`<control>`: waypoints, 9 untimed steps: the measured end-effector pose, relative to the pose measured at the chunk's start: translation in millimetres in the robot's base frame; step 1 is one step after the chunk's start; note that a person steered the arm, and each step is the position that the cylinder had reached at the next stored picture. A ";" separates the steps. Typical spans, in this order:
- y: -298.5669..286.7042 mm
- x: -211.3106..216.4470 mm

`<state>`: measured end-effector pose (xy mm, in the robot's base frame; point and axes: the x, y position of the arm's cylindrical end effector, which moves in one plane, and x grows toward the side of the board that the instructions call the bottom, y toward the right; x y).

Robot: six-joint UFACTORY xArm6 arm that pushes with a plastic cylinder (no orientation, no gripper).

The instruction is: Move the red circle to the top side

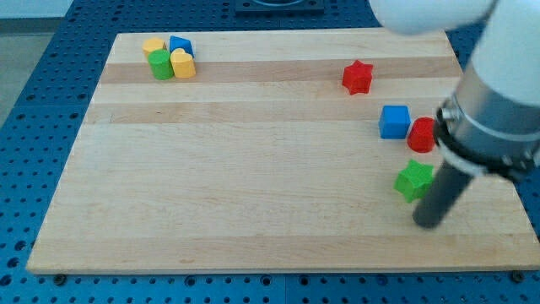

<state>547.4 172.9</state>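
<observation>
The arm carries no pincer, only a dark rod whose tip (427, 223) rests on the board (253, 169) at the frame's lower right, just right of the green star (413, 180). The red circle (421, 134) sits above it, partly hidden by the arm and touching the blue cube (394, 122). Standing below the circle, the tip seems placed to push it upward, towards the red star (358, 77). A cluster of yellow, blue and green blocks (170, 58) lies at upper left.
</observation>
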 end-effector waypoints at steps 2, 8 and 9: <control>-0.1 -142.1; 34.2 -63.8; 29.9 -71.3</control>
<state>476.1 202.8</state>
